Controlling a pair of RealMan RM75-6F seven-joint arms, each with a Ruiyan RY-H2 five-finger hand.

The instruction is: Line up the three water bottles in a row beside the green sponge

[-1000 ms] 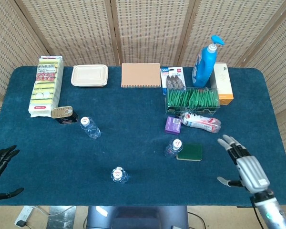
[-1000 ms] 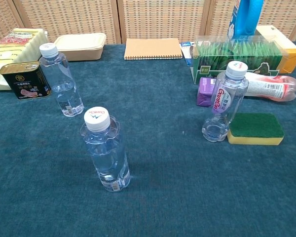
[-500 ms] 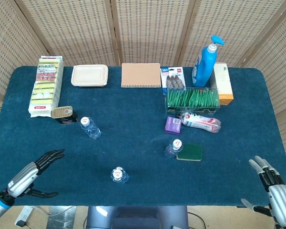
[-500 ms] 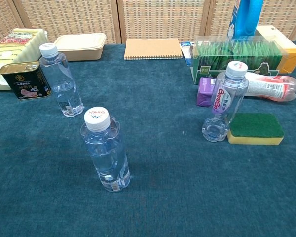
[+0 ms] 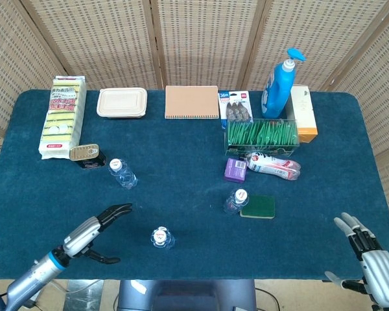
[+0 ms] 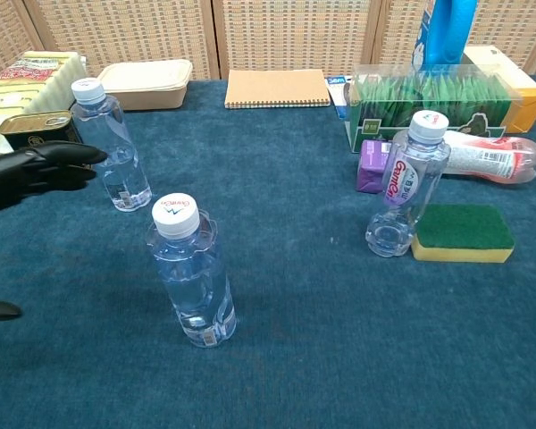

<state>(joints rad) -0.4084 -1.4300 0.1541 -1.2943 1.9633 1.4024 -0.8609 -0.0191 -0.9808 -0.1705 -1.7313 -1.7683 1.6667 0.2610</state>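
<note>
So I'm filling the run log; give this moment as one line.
left robot hand: open, near front bottle | right robot hand: open, table edge | one bottle touching green sponge

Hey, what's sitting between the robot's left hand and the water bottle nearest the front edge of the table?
Nothing: in the head view only bare blue cloth separates the open left hand from the front bottle.

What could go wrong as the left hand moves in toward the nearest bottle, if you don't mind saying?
The left hand is open beside the front bottle, which stands upright and about half full; a sideways brush could probably topple it. The bottle by the green sponge stands upright, so a nudge there may topple it. The far bottle stands close to the tin, leaving little room for fingers.
</note>
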